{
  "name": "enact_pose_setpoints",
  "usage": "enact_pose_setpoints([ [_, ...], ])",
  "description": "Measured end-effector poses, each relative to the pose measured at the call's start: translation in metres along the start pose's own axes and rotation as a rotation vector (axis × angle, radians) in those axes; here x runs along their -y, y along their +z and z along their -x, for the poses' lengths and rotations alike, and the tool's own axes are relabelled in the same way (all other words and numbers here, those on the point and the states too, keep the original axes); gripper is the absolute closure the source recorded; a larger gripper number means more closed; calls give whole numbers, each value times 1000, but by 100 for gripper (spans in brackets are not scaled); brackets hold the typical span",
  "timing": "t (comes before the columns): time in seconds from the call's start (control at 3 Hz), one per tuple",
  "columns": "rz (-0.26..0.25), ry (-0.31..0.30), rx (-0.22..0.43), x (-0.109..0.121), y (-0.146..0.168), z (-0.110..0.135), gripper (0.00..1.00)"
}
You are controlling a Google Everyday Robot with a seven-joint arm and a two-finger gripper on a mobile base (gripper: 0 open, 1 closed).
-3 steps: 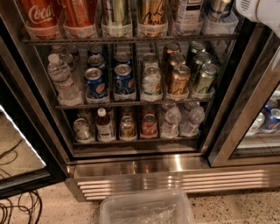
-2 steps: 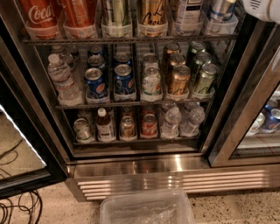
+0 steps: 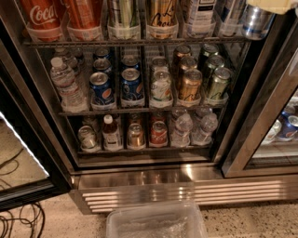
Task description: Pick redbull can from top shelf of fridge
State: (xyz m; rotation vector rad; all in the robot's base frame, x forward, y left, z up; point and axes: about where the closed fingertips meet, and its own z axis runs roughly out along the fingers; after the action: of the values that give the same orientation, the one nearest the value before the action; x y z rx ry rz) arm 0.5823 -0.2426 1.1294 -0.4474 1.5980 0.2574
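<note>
The fridge [image 3: 139, 179] stands open, with a shiny slatted steel base. Its top shelf [image 3: 139, 42] is a dark wire rack fronted by clear trays of tall cans. My gripper [image 3: 274, 5] shows as a pale shape at the top right corner. It is shut on the top of the redbull can [image 3: 255, 21], a slim silver and blue can. The can hangs at the right end of the top shelf, in front of the dark door frame. Its upper part is hidden by the gripper and the frame edge.
Tall cans fill the top shelf, among them a Coca-Cola can [image 3: 42, 16]. Pepsi cans [image 3: 101, 88], other short cans and water bottles [image 3: 65, 83] fill the lower racks. The open glass door [image 3: 23, 158] is at left, a second cooler [image 3: 279, 130] at right, a clear plastic bin [image 3: 156, 223] below, and cables [image 3: 18, 223] on the floor.
The gripper and the redbull can have moved right and slightly down, from the shelf's right tray to in front of the door frame.
</note>
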Motion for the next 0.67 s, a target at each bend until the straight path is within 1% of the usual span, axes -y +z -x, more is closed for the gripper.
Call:
enact_pose_setpoints([
  [0.33, 67, -10, -39, -17, -1, -7, 100],
  [0.67, 67, -10, -39, -17, -1, -7, 100],
])
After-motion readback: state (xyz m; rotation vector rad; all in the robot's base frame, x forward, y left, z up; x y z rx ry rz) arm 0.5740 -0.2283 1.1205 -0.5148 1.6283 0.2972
